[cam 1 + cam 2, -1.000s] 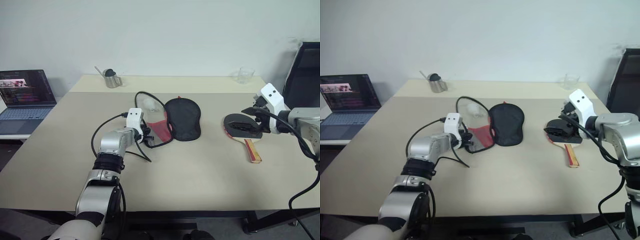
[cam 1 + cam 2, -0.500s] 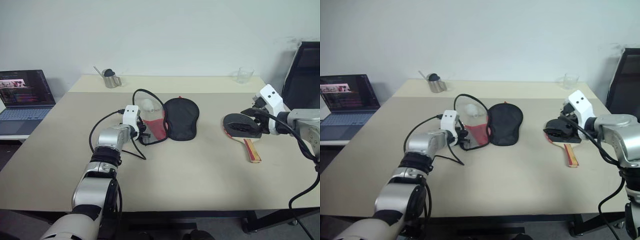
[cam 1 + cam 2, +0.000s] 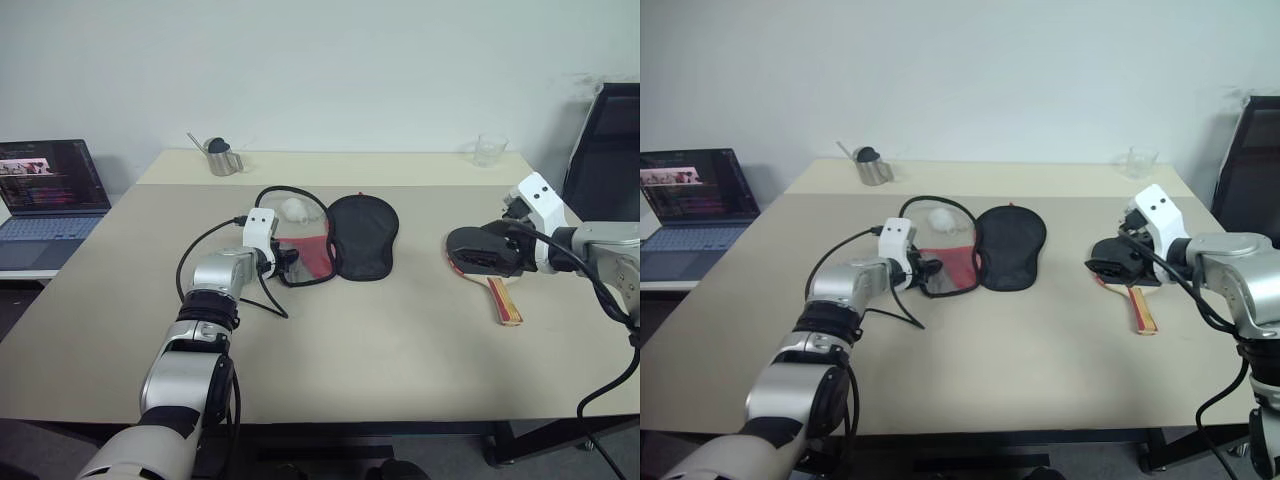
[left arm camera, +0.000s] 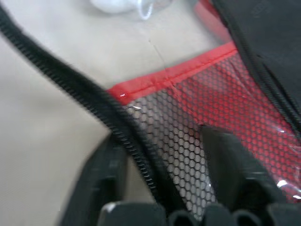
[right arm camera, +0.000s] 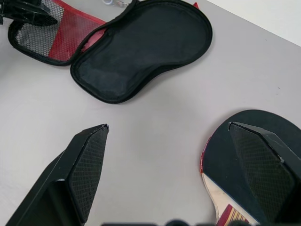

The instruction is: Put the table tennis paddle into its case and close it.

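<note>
My left end effector [image 4: 164, 188] sits at the rim of the case [image 3: 340, 235], fingers spread either side of its zip edge and clamping nothing; the flap could slump shut if I lose it. My right end effector [image 5: 181, 160] is wide open over the counter [image 3: 380, 330], one finger above the table tennis paddle [image 3: 485, 262] lying just beneath; closing off-centre could skid it away. The case lies open with no paddle inside; a small white ball [image 3: 296, 208] rests within its clear flap.
</note>
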Controlling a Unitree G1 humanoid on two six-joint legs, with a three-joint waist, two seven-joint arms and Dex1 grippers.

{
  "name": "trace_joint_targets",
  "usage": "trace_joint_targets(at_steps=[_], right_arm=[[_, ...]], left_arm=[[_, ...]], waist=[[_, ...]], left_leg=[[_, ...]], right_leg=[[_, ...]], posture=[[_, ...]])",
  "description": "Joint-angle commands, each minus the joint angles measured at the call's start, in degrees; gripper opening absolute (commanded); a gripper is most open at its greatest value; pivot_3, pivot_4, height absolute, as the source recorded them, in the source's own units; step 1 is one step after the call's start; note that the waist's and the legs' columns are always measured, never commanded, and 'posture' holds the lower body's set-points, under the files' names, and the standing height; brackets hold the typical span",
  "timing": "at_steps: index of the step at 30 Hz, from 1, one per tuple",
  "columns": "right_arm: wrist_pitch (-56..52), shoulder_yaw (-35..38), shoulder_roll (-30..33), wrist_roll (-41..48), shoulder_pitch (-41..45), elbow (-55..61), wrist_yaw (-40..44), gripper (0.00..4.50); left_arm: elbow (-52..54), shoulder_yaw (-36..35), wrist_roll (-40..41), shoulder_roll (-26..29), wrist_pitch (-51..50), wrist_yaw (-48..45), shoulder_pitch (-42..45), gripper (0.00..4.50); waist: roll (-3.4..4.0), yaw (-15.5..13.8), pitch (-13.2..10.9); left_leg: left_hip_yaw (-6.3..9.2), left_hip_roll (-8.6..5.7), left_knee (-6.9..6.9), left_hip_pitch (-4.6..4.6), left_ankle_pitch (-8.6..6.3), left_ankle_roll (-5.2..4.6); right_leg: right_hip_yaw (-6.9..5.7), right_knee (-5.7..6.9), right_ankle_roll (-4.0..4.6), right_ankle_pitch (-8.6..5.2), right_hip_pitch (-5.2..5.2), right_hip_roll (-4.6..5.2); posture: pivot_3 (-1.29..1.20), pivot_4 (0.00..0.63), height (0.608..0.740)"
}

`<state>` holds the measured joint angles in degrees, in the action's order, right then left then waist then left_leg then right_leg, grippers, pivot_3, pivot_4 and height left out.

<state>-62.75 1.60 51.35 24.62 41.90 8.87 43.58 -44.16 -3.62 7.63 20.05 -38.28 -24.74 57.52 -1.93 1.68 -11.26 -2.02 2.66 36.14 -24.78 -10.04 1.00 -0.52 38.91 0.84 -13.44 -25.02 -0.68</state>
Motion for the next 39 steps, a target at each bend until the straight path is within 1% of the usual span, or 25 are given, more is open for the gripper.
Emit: trace_joint_targets(at_steps=[1, 3, 7, 11, 13, 15, 19, 23, 25, 27, 29, 33, 36, 39], right_arm=[[-3.1, 2.4, 0.1, 0.9, 0.8, 1.2, -1.6, 4.5], [-6.0, 3.1, 0.0, 1.1, 0.5, 0.9, -3.2, 4.5], [-12.0, 6.3, -2.0, 0.8, 0.6, -1.3, -8.5, 4.5], [-15.9, 9.9, -4.2, 0.5, 0.3, -2.8, -12.8, 4.5], [-17.5, 11.1, -4.7, 0.7, -0.5, -1.9, -14.0, 4.5], [-18.9, 12.6, -5.5, 0.4, -1.0, -1.8, -15.8, 4.5], [-20.5, 15.9, -9.5, -2.7, -0.4, -5.4, -22.5, 4.5], [-21.2, 18.9, -14.7, -4.9, 0.3, -6.8, -27.7, 4.5], [-22.0, 19.7, -16.7, -5.3, 0.2, -6.4, -29.2, 4.5], [-21.8, 19.7, -17.3, -6.3, -0.5, -6.4, -30.4, 4.5], [-21.3, 21.6, -18.9, -7.6, -0.7, -7.4, -32.7, 4.5], [-20.6, 23.8, -22.2, -8.5, -0.8, -8.6, -35.0, 4.5], [-19.7, 23.2, -23.7, -8.7, -1.0, -9.4, -35.5, 4.5], [-17.4, 20.7, -25.0, -9.8, -2.3, -10.5, -36.4, 4.5]], left_arm=[[5.1, 3.3, -1.0, 3.5, 2.5, -7.5, 0.4, 3.92], [7.0, 5.8, -1.9, 7.3, 3.4, -13.3, -0.4, 3.92], [8.8, 11.0, -6.3, 16.4, 10.0, -22.0, -3.6, 3.92], [10.5, 14.3, -9.1, 22.4, 14.0, -28.2, -8.1, 3.92], [12.4, 14.9, -9.7, 25.7, 15.2, -31.9, -10.8, 3.92], [15.9, 12.5, -6.3, 27.6, 15.0, -36.4, -12.5, 3.92], [27.4, 7.6, 3.6, 27.0, 14.3, -44.6, -14.3, 3.92], [35.2, 7.2, 8.6, 23.7, 11.0, -46.4, -13.8, 3.92], [37.7, 8.0, 9.3, 22.7, 9.6, -46.5, -13.7, 3.92], [39.7, 9.0, 9.5, 22.2, 9.1, -46.8, -13.9, 3.92], [41.8, 10.1, 10.2, 21.4, 8.1, -47.3, -14.1, 3.92], [41.7, 11.8, 8.3, 22.4, 9.1, -47.7, -14.9, 3.92], [40.9, 11.8, 8.1, 22.8, 9.5, -47.8, -14.8, 3.92], [41.2, 11.8, 8.2, 22.6, 9.3, -47.7, -14.7, 3.92]], waist=[[0.0, 0.0, 0.0], [0.0, 0.2, 0.0], [0.01, 0.4, 0.0], [0.01, 0.1, 0.0], [0.01, 0.0, 0.0], [0.0, 0.0, 0.0], [-0.03, -0.4, 0.0], [-0.01, -0.4, 0.0], [-0.02, -0.1, 0.0], [-0.01, 0.1, 0.0], [-0.01, 0.2, 0.0], [-0.01, 0.3, 0.0], [-0.01, 0.3, 0.0], [-0.01, 0.2, 0.0]], left_leg=[[0.0, 0.01, 0.0, 0.0, 0.0, 0.0], [-0.02, 0.01, -0.01, 0.0, 0.0, 0.0], [-0.04, 0.09, -0.07, 0.01, 0.0, 0.0], [-0.04, 0.1, -0.09, 0.03, 0.0, 0.0], [-0.05, 0.08, -0.07, 0.01, 0.0, 0.0], [-0.06, 0.07, -0.08, -0.03, 0.0, 0.0], [-0.02, 0.08, -0.04, -0.11, 0.0, -0.01], [-0.07, 0.03, -0.02, -0.07, 0.0, -0.02], [-0.09, -0.01, -0.02, -0.07, 0.01, -0.02], [-0.05, 0.0, -0.03, -0.07, 0.01, -0.02], [-0.05, 0.06, -0.07, -0.06, 0.01, -0.02], [-0.02, 0.1, -0.08, 0.0, 0.01, -0.03], [0.0, 0.1, -0.07, 0.02, 0.01, -0.03], [0.0, 0.09, -0.07, 0.01, 0.01, -0.03]], right_leg=[[0.0, 0.0, 0.0, 0.0, -0.01, 0.0], [0.02, 0.01, 0.0, 0.0, -0.03, -0.01], [0.08, 0.03, 0.03, -0.01, -0.11, -0.01], [0.04, 0.05, 0.07, -0.03, -0.1, 0.07], [0.03, 0.04, 0.07, -0.03, -0.1, 0.15], [0.04, 0.01, 0.07, -0.03, -0.12, 0.19], [-0.04, -0.02, 0.06, -0.03, -0.13, 0.26], [0.02, -0.01, 0.01, -0.01, -0.06, 0.27], [0.05, 0.0, 0.0, 0.0, -0.07, 0.2], [0.04, 0.01, 0.0, 0.0, -0.09, 0.05], [0.08, 0.03, 0.02, -0.01, -0.13, -0.05], [0.09, 0.07, 0.04, -0.02, -0.12, -0.13], [0.09, 0.09, 0.05, -0.02, -0.12, -0.15], [0.08, 0.06, 0.05, -0.02, -0.1, -0.14]], posture=[[0.0, 0.15, 0.74], [0.0, 0.15, 0.74], [0.0, 0.15, 0.74], [0.0, 0.15, 0.74], [0.0, 0.15, 0.74], [0.0, 0.15, 0.74], [0.0, 0.15, 0.74], [0.0, 0.15, 0.74], [0.0, 0.15, 0.74], [0.0, 0.15, 0.74], [0.0, 0.15, 0.74], [0.0, 0.15, 0.74], [0.0, 0.15, 0.74], [0.0, 0.15, 0.74]])
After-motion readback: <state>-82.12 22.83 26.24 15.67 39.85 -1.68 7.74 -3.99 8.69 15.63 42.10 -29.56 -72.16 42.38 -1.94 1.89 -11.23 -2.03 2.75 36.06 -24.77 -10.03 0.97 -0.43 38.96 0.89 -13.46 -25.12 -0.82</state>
